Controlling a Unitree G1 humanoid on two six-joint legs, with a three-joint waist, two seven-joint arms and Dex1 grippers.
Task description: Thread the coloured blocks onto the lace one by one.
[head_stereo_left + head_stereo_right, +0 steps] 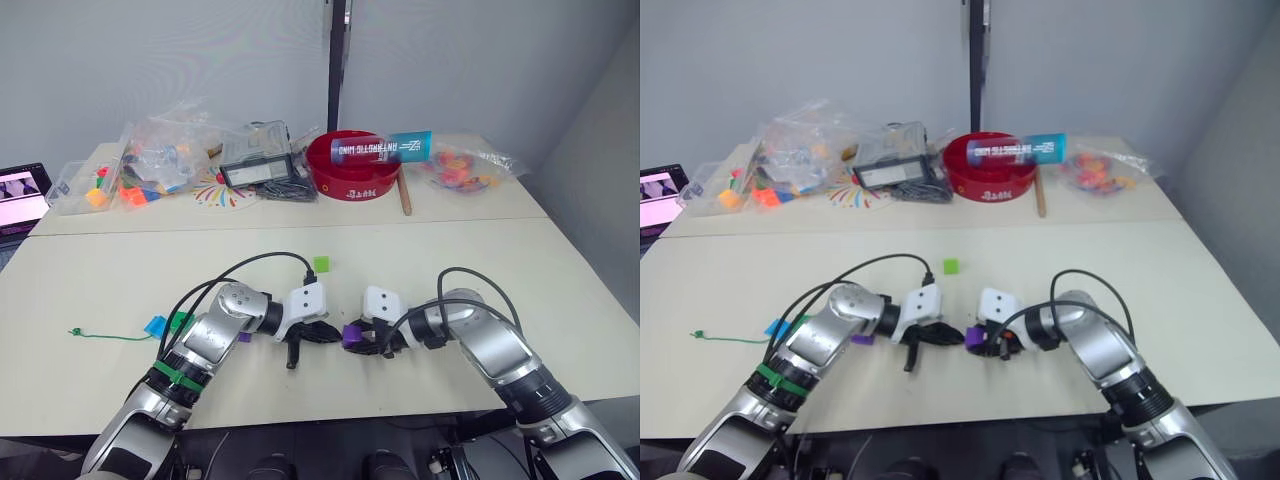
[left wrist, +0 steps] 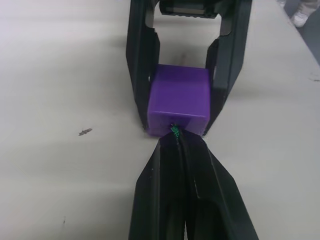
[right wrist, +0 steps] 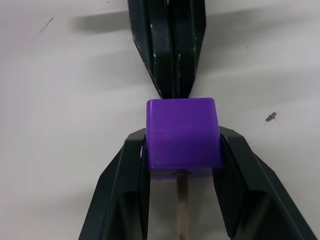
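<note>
Low in the middle of the frame, the right gripper point(image 3: 182, 150) squeezes a purple block point(image 3: 183, 137) between its fingers. The left gripper point(image 2: 176, 137) has its fingers shut tight on the green lace point(image 2: 175, 131), its end pushed through the block, just above the bench point(image 1: 420, 270).

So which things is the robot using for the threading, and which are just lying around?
Using:
purple block in right gripper
lace in left gripper
light green block
blue block

Lying around:
red bowl
blue tube
toy bags
wooden stick
</note>
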